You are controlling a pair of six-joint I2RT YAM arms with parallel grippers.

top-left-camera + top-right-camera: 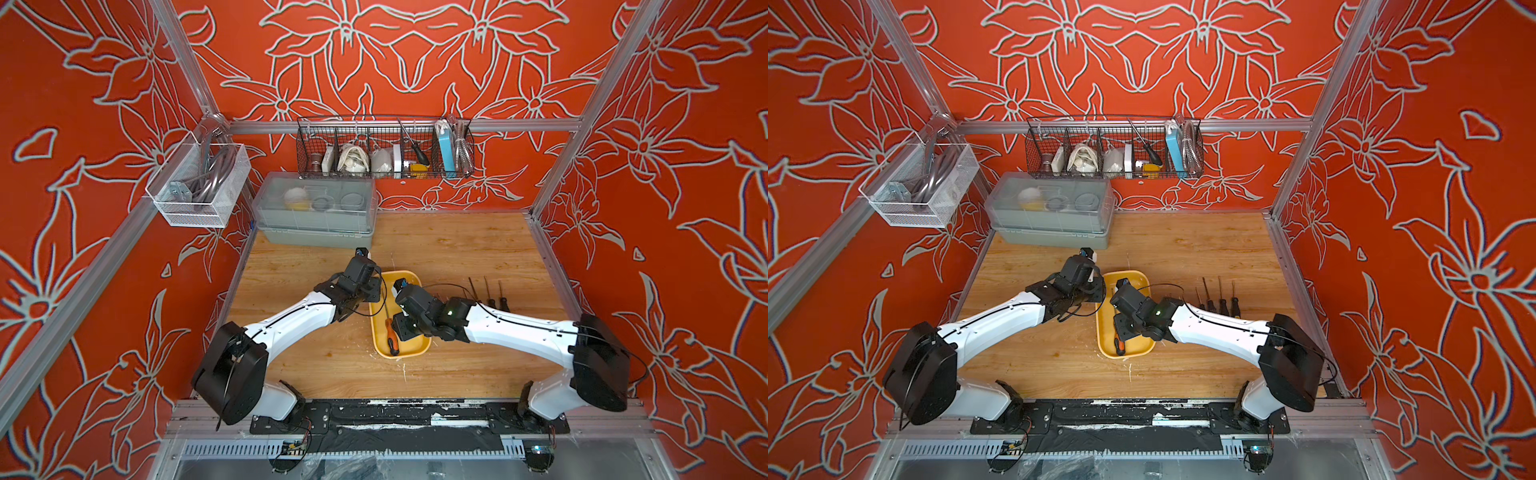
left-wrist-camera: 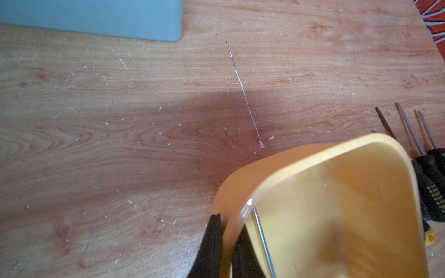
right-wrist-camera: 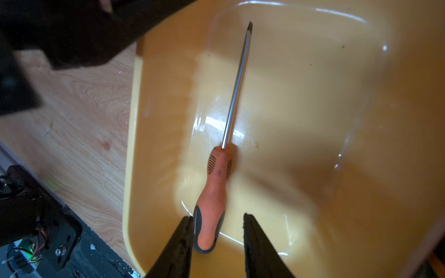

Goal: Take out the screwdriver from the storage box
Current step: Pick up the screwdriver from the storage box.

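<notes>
The storage box [image 1: 409, 353] [image 1: 1133, 351] is a shallow yellow tray near the middle of the wooden table. An orange-handled screwdriver [image 1: 392, 338] [image 1: 1119, 345] [image 3: 216, 187] lies lengthwise in it, its handle toward the table's front edge. My left gripper [image 2: 227, 223] is shut on the tray's left rim [image 2: 240, 192], one finger outside the wall and one inside, beside the steel shaft [image 2: 261, 235]. My right gripper [image 3: 218, 216] hangs open inside the tray [image 3: 301, 96], straddling the butt of the handle. Neither finger touches the handle yet.
Several dark-handled screwdrivers [image 1: 486, 291] [image 1: 1219, 297] [image 2: 431, 183] lie side by side on the table just right of the tray. A grey box with a translucent lid [image 1: 316, 212] stands at the back left. A black wire basket [image 1: 384, 147] and a white mesh basket [image 1: 199, 183] hang on the walls.
</notes>
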